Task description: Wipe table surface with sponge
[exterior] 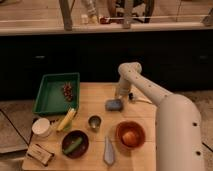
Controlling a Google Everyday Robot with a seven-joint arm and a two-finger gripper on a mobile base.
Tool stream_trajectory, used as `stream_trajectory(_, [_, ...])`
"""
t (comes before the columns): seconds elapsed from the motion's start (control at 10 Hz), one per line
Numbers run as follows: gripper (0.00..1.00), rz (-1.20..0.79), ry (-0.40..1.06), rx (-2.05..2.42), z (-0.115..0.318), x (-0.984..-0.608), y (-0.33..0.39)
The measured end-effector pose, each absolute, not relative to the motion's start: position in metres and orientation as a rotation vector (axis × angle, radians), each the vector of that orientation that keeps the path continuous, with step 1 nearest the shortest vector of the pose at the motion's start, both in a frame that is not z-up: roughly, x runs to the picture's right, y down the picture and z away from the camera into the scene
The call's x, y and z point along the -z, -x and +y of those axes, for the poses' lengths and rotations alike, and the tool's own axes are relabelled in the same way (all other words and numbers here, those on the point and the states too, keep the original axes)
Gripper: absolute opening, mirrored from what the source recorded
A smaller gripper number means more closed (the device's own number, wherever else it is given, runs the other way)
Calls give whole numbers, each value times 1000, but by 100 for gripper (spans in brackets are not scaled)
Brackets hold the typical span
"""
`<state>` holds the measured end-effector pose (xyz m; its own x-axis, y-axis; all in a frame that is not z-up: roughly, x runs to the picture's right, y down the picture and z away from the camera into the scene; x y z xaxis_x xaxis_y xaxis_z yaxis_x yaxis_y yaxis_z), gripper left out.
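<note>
hidden stuff first: the white arm (175, 130) fills the near right corner and covers that part of the table surface (95, 97). the arm is itself cut off by the right and bottom edges. the gripper (119, 97) hangs off the wrist at mid table, right over the far right end of the sponge (113, 105), and the wrist housing blocks its tip. it's shut, but can't tell whether it has hold of the sponge or only sits above it. sponge is on the table surface about centre, right of the green tray (50, 100) and on the far side of the metal cup (94, 122). its long axis runs left-right, roughly in line with the table's near edge. broad face up, far right corner under the gripper. dark bit (131, 96) just right of the wrist, can't make out what it is. small dark cluster (67, 91) in the tray, maybe grapes, not sure. near side: brown bowl (120, 140) holding an orange round thing (130, 136), close against the arm. dark bowl (86, 142) has a green piece (73, 145) in it. yellow long item (66, 120) lies between tray and dark bowl. white round container (41, 127) at the left edge. packet (40, 152) at the near left corner, label unreadable. pale pointed object (109, 149) between the two bowls, tip pointing far.
</note>
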<state>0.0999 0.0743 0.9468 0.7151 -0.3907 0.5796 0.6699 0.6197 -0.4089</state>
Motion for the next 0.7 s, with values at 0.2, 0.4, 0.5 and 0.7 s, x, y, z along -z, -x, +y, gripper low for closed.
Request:
stream_trajectory(0.2, [1, -476, 641, 651, 66, -952, -80])
stream_trajectory(0.4, [1, -511, 625, 683, 62, -952, -60])
stream_trajectory(0.5, [1, -532, 616, 702, 61, -952, -54])
stream_trajectory(0.7, [1, -580, 621, 752, 69, -947, -46])
